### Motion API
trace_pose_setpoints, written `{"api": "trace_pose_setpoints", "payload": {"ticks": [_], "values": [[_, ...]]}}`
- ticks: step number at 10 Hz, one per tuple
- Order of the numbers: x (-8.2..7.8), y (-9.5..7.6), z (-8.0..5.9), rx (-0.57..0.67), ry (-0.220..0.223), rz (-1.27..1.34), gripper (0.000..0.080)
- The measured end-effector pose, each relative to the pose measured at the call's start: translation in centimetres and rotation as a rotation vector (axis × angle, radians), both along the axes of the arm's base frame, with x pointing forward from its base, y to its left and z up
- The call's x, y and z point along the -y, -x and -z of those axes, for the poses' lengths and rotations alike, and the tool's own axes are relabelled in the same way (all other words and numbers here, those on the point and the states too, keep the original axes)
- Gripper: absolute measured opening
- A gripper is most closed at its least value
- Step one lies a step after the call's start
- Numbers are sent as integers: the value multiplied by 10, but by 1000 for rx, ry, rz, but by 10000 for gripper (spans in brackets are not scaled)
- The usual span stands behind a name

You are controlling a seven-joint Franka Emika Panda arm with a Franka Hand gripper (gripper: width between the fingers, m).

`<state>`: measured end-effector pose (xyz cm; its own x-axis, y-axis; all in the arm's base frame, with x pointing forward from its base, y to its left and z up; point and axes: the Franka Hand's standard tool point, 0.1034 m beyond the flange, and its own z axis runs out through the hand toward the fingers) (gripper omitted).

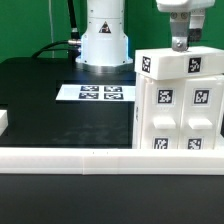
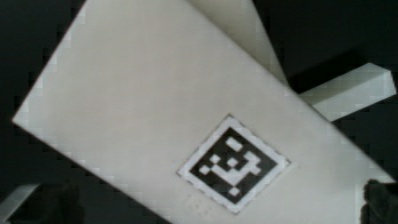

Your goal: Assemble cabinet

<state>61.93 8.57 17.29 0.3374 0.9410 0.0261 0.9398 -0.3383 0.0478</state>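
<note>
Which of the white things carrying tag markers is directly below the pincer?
The cabinet, the tall white box on the exterior view's right; the pincer hangs just over its top. The marker board lies flat on the black table, further left.

Backdrop is a green wall (image 1: 30, 25) across the far side, evenly lit, no windows in view. Table top (image 1: 40, 100) is black and matte, filling most of the exterior view. A white rail (image 1: 70, 158) runs along the near edge from the exterior view's left to right, with a short white piece (image 1: 3, 122) at the far left edge. The marker board (image 1: 101, 93) lies flat on the table toward the far side, showing several black-and-white tags. Black cables (image 1: 60, 45) hang against the green wall. Light is soft, shadows faint.
</note>
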Motion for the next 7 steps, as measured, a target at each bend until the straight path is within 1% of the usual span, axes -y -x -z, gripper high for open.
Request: {"api": "trace_pose_setpoints", "payload": {"ticks": [4, 7], "values": [[7, 0, 6, -7, 53, -287, 797], [11, 1, 9, -14, 79, -427, 797]]}}
